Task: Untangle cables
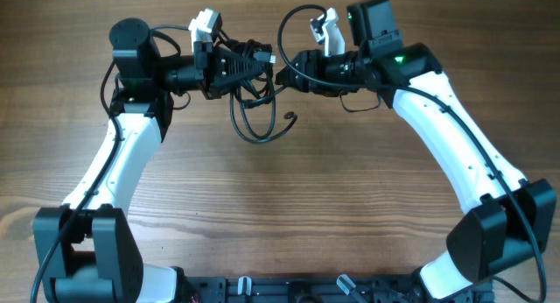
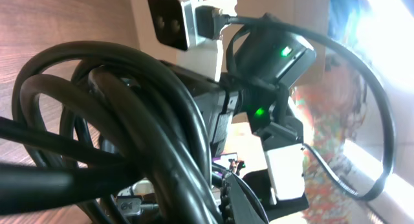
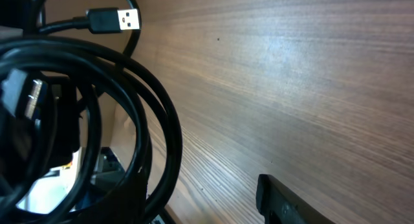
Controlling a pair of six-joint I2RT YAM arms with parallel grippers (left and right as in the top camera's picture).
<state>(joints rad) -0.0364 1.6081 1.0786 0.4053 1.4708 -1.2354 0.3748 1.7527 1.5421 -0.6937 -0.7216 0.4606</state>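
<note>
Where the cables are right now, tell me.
In the overhead view, the cables bunch top centre, between the left hand and the right hand.

The cables are smooth, glossy black plastic; the table is matt, fine-grained wood

**Black cables bunched in a tangle**

The cables, thin and black, sit bundled at the upper centre of the overhead frame, trailing downward in loose, overlapping curves. One silver-tipped USB plug shows upper left in the right wrist view.

No text, brand, number or sign is legible on the cables or elsewhere.
</note>
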